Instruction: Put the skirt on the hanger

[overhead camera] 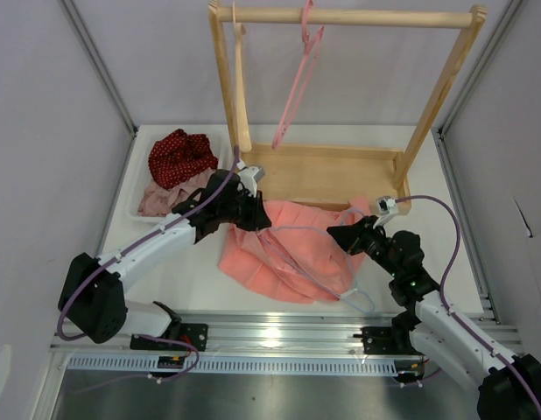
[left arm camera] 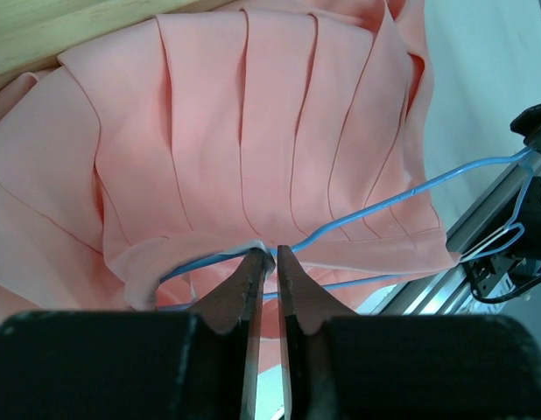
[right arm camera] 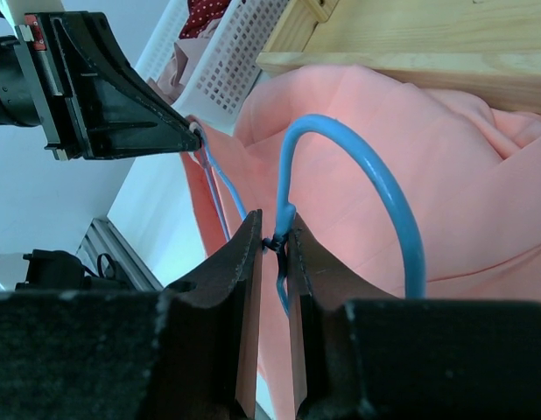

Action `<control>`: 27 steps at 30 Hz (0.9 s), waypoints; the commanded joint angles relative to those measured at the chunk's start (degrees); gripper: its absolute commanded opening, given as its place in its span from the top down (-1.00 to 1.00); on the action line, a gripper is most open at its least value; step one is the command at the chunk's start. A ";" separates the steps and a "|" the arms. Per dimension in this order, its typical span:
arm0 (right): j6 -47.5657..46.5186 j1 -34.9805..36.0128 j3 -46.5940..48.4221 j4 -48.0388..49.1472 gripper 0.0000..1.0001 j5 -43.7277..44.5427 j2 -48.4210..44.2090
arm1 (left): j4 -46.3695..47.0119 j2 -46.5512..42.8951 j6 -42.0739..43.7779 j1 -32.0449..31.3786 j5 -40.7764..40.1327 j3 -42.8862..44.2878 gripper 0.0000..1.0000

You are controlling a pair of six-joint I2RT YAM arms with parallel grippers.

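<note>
Skirt position: The skirt [overhead camera: 279, 254] lies spread on the table [overhead camera: 192, 280], between my two arms and just in front of the base of the wooden rack [overhead camera: 340, 166].
Hanger position: The hanger [right arm camera: 393, 201] lies across the skirt, with its hook toward my right arm.
Right gripper: The right gripper [right arm camera: 275, 245] has its fingers closed on the hanger's neck, just below the hook.
Left gripper: The left gripper [left arm camera: 266, 262] shows only a narrow gap. The waistband edge and the blue wire sit at the fingertips [left arm camera: 253, 262]. I cannot tell whether either one is actually pinched.
Done so far: In the left wrist view, one end of the wire passes under the waistband fold. I judge that this shoulder is inserted.
Remaining: The other wire arm runs over the pleats in the open. I judge that this side is not yet inside the waistband, so the skirt is not carried by the hanger.
Overall progress: Roughly midway, by my reading.
Not in use: The pink hanger [overhead camera: 297, 87] on the rack, and the white basket [overhead camera: 139, 210] holding the red dotted cloth [overhead camera: 179, 156].
</note>
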 commanded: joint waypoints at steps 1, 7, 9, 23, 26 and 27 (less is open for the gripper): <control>1.36 -0.49 -0.17 4.81 1.00 -1.46 -1.70 | 0.93 -0.28 1.77 -0.65 0.05 2.54 0.60; 2.50 -1.99 -0.43 6.30 1.00 -2.95 -0.92 | 0.23 -0.55 2.12 -0.74 -1.71 2.45 0.51; 2.95 -2.25 -0.87 7.17 1.00 -3.13 -0.21 | 0.06 -0.64 2.12 -0.74 -2.50 2.28 0.50; 6.11 -3.13 -2.19 15.17 1.00 -4.62 6.55 | -2.23 0.06 2.83 -0.74 -6.64 4.47 0.98; 5.85 -2.87 -1.67 15.88 1.00 -4.71 8.22 | -1.53 0.42 2.65 -0.91 -5.15 4.56 0.99; 5.85 -2.87 -1.58 16.23 1.00 -4.80 8.66 | -1.35 0.59 2.65 -1.18 -5.06 4.82 1.00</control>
